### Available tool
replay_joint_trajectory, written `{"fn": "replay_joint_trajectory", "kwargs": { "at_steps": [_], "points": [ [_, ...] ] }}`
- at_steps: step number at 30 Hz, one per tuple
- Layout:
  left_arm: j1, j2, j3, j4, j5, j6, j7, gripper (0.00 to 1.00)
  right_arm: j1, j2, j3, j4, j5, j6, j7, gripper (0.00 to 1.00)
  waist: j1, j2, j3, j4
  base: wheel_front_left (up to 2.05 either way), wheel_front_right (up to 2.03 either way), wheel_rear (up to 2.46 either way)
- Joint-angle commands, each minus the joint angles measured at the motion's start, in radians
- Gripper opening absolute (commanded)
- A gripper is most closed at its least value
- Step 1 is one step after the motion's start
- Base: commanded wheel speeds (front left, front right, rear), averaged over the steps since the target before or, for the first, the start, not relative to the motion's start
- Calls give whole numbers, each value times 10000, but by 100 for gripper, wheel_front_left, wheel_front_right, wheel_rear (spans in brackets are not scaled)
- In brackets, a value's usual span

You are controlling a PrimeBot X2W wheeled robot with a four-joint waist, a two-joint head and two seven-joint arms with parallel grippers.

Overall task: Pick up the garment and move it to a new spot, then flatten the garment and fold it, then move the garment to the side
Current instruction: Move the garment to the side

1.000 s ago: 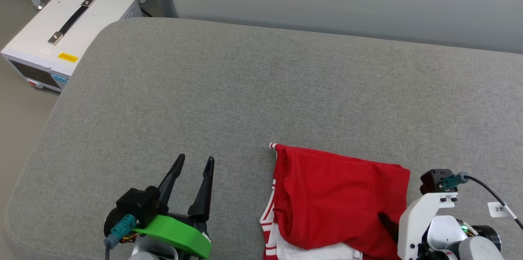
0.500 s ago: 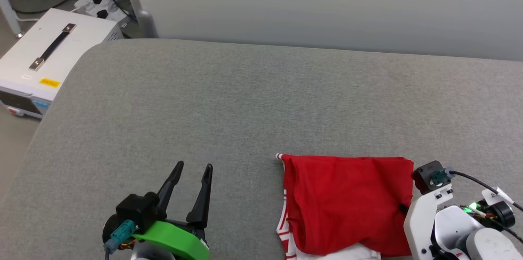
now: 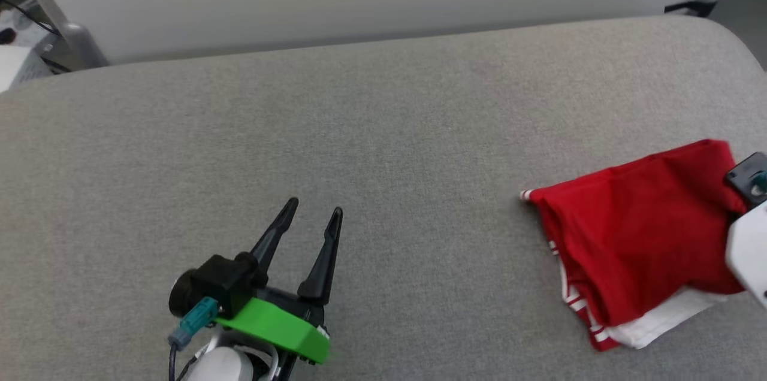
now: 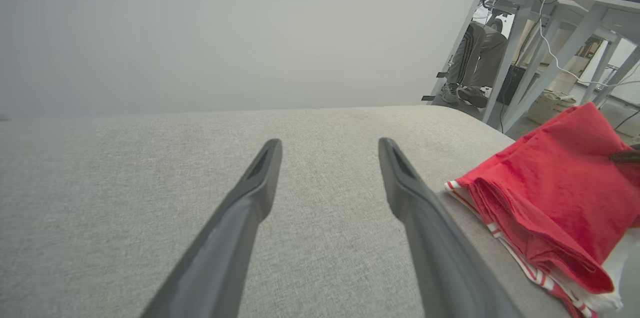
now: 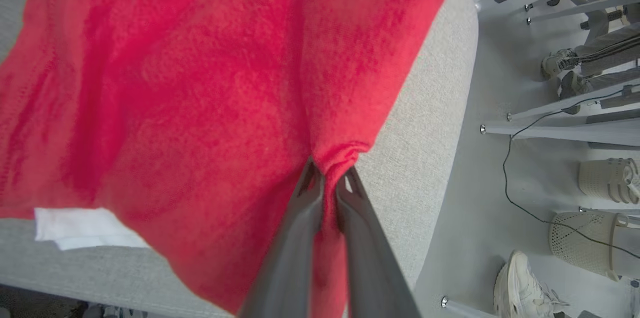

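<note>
My left end effector point(image 3: 315, 206) hangs open and empty over the gray surface point(image 3: 383, 129), and my right end effector point(image 5: 330, 178) is pinched tight on the folded red garment point(image 3: 635, 237) near the surface's right end.

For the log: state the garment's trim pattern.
Red-white stripes on the garment, best in the left wrist view.

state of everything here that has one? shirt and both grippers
garment: folded, lying on the grey cushion, one red edge pinched and tented up
right gripper: shut on the garment's red edge
left gripper: open, holding nothing, over bare cushion, apart from the garment
</note>
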Motion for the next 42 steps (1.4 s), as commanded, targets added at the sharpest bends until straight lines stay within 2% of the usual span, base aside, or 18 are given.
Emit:
{"fn": "replay_joint_trajectory", "kwargs": {
  "at_steps": [1, 9, 18, 23, 30, 31, 32, 38, 42],
  "points": [
    [-326, 122, -48, -119, 86, -29, -57, 100, -293, -98, -198, 285, 78, -9, -250, 0, 0, -1, 1213, -939, 0, 0, 0],
    [-1317, 820, -378, -809, 262, -29, -42, 100, -1214, -140, -1672, 2702, -274, -9, -1921, 0, 0, -1, 3012, -1579, 0, 0, 0],
    [-2048, 1409, -357, -2185, 387, -13, 546, 100, -2475, 352, -3393, 5663, -1038, -9, -3850, 0, 0, -1, 4447, -1638, 0, 0, 0],
    [-2154, 1530, -383, -2808, 418, 29, 841, 100, -3307, 616, -4327, 6970, -1600, -9, -4846, 0, 0, -1, 4814, -1548, 0, 0, 0],
    [-2144, 1683, -303, -3054, 369, 104, 982, 100, -4099, 915, -4603, 8117, -2198, -9, -5719, 0, 0, -1, 4934, -1422, 0, 0, 0],
    [-2135, 1685, -301, -3036, 353, 107, 968, 100, -4169, 945, -4635, 8227, -2265, -9, -5810, 13, 0, -1, 4905, -1402, 0, 0, 0],
    [-2121, 1682, -308, -3000, 332, 109, 948, 100, -4238, 973, -4661, 8360, -2362, -9, -5903, 100, 0, -1, 4863, -1380, 0, 0, 0],
    [-2025, 1500, -392, -2568, 190, 145, 677, 100, -4439, 1082, -4879, 8773, -2591, -9, -6293, 100, 0, -1, 4319, -1208, 0, 0, 0],
    [-1829, 1299, -299, -2023, -73, 189, 401, 100, -4462, 1151, -4945, 8413, -2366, -9, -6724, 100, 0, -1, 3637, -1035, 0, 0, 0]
  ]
}}
